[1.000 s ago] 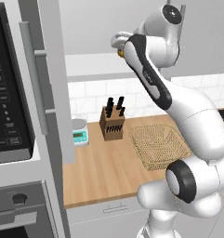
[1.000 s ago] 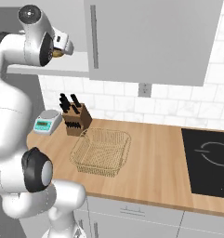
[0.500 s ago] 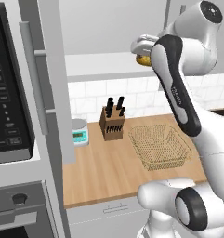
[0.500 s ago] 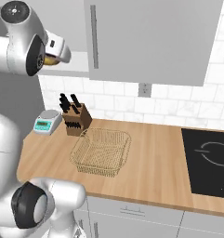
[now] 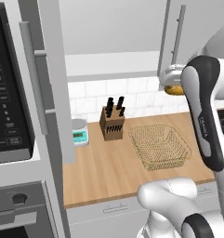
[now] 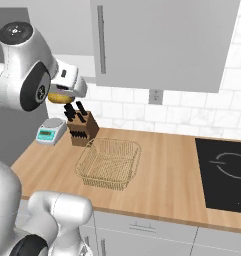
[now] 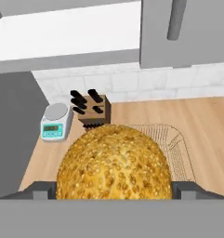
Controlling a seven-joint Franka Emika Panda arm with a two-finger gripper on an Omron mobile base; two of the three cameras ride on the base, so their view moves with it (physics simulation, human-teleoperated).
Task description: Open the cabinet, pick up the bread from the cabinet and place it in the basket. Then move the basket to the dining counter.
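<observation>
Pincer pinching small round golden-orange bun, now swung clear of grey wall cabinet.
Right base: bun above knife block, short of tan wire-mesh basket.
Hand: bun held; basket beyond. Lowering next.

Your arm rises from the base, bends at a low elbow and reaches steeply up to upper-cabinet height. The gripper hangs in mid-air at the end of it, well above the worktop. Its jaws stand wide, one on each side of the bread, which sits between them and is carried. In the hand view you look forward and down over it.
</observation>
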